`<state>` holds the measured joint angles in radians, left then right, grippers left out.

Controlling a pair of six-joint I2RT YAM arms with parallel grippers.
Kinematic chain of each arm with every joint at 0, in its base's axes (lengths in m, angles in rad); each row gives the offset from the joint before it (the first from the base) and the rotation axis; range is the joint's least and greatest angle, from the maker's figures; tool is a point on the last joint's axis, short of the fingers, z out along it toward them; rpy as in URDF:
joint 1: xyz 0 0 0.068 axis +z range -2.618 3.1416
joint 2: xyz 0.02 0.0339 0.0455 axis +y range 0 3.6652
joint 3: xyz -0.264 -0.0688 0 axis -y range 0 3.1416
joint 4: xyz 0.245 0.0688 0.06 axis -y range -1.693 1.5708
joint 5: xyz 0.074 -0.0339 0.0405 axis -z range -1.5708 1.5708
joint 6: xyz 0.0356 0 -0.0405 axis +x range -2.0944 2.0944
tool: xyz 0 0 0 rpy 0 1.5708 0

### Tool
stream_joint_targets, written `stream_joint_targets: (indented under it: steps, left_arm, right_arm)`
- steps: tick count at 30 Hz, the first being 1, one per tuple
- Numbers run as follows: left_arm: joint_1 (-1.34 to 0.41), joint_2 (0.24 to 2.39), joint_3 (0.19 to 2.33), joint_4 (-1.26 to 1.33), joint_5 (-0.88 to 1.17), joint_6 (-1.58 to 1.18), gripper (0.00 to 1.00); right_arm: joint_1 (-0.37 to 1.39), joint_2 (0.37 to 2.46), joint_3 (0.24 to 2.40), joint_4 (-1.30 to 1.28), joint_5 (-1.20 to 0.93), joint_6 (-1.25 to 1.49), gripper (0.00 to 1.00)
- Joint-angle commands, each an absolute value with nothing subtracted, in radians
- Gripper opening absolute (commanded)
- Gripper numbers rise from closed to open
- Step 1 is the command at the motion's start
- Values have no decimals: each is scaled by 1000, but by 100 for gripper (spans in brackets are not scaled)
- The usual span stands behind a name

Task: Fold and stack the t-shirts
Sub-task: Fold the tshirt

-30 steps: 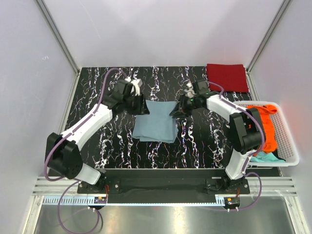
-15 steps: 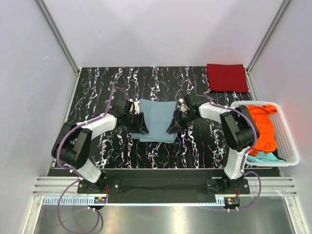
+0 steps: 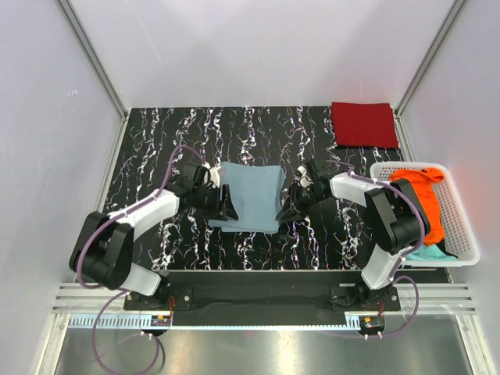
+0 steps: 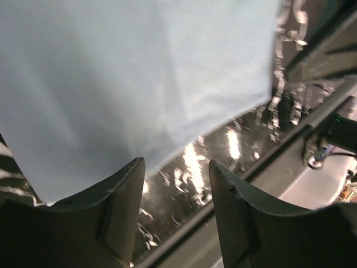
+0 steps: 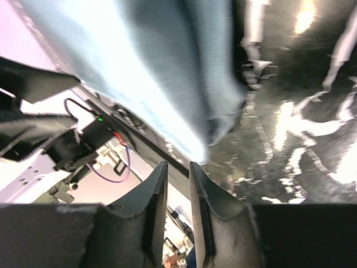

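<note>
The dusty grey-blue t-shirt (image 3: 250, 195) lies folded in a rectangle at the middle of the table. My left gripper (image 3: 227, 209) is open and empty at the shirt's near left corner; the left wrist view shows the cloth (image 4: 128, 84) just beyond its fingertips (image 4: 125, 195). My right gripper (image 3: 284, 211) is at the near right corner, jaws a narrow gap apart with nothing between them; the cloth (image 5: 167, 61) lies ahead of it. The dark red t-shirt (image 3: 363, 125) lies folded at the back right. The orange t-shirt (image 3: 422, 205) and the teal t-shirt (image 3: 426, 251) are in the basket.
A white slatted basket (image 3: 461, 226) stands at the table's right edge, close to the right arm's elbow. The table is black with white marbling (image 3: 148, 148). Frame posts and grey walls close in the back and sides.
Both grippers moved from the shirt's far corners toward the near edge, leaving the far edge in place. The shirt now lies folded and the cloth is out of both jaws.
</note>
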<state>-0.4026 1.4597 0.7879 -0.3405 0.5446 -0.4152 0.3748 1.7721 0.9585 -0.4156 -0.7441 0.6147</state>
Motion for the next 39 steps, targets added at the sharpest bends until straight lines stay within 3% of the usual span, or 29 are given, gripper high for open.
stream_joint_targets:
  steps: [1, 4, 10, 15, 21, 25, 28, 32, 39]
  left_arm:
    - [-400, 1396, 883, -393, 591, -403, 55]
    - [-399, 1442, 902, -396, 607, -387, 54]
    - [-399, 1520, 864, -350, 612, -365, 50]
    - [-397, 1569, 781, -293, 601, -356, 48]
    - [-383, 1592, 689, -252, 612, -339, 45]
    - [-383, 1493, 732, -310, 644, -399, 45]
    - [-384, 1398, 807, -356, 637, -449, 57]
    - [-353, 1407, 942, -408, 604, -437, 63]
    - [-175, 1562, 1059, -416, 631, -424, 55]
  right_arm:
    - [371, 1703, 1040, -399, -750, 658, 31]
    - [373, 1739, 1100, -397, -752, 683, 36]
    - [373, 1913, 1288, -396, -767, 693, 36]
    - [351, 2022, 1301, -387, -747, 667, 26]
    - [269, 2075, 1247, -387, -713, 588, 25]
    - [242, 2011, 1230, -414, -694, 560, 30]
    - [244, 1959, 1245, -439, -701, 571, 35]
    - [242, 1916, 1269, -448, -718, 623, 41]
    - [346, 1795, 1218, -452, -735, 689, 42]
